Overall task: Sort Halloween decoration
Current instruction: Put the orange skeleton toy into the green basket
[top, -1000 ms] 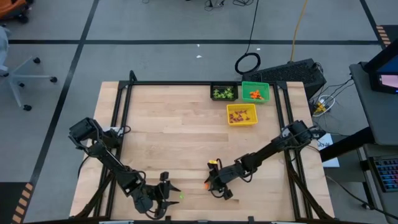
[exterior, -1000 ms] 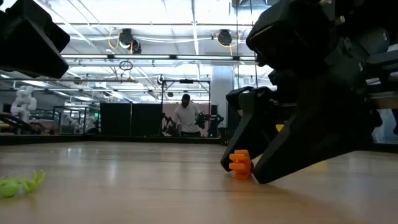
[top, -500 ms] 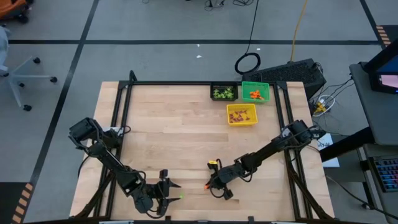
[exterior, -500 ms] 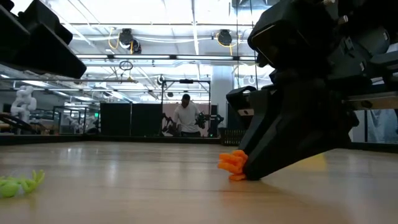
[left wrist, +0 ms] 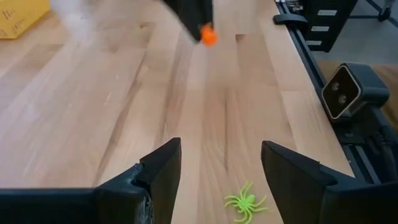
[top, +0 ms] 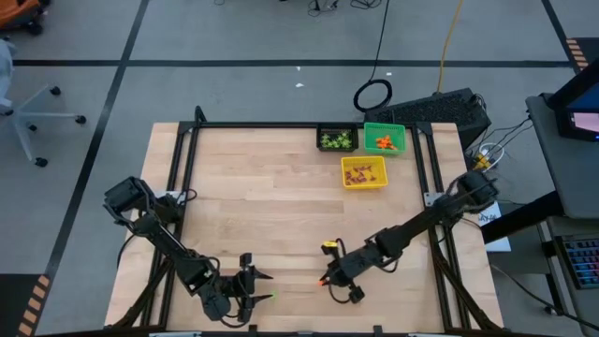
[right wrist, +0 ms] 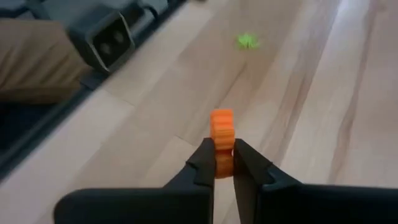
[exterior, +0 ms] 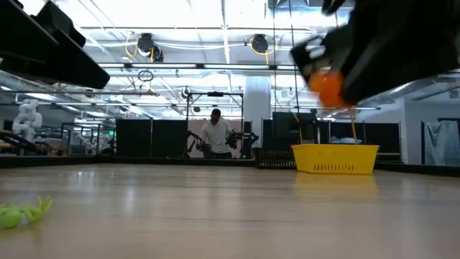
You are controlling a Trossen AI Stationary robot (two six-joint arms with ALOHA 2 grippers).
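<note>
Two grippers work near the wooden desk's [top: 262, 206] front edge: the right gripper [right wrist: 224, 163], raised over bare boards, jaws clamped on a small ribbed orange trinket [right wrist: 221, 132], the left gripper [left wrist: 221, 163] jaws apart above a tiny light-green plastic spider [left wrist: 245, 203].

Three bins [top: 364, 173] at the table's [top: 243, 206] far right; both arms near.

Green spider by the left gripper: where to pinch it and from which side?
Pinch the green spider across its small central body, not the thin splayed legs, which would likely bend or slip. It lies flat on the table, so come straight down from above. The left gripper hangs open just short of it; the right gripper is shut on an orange trinket.
</note>
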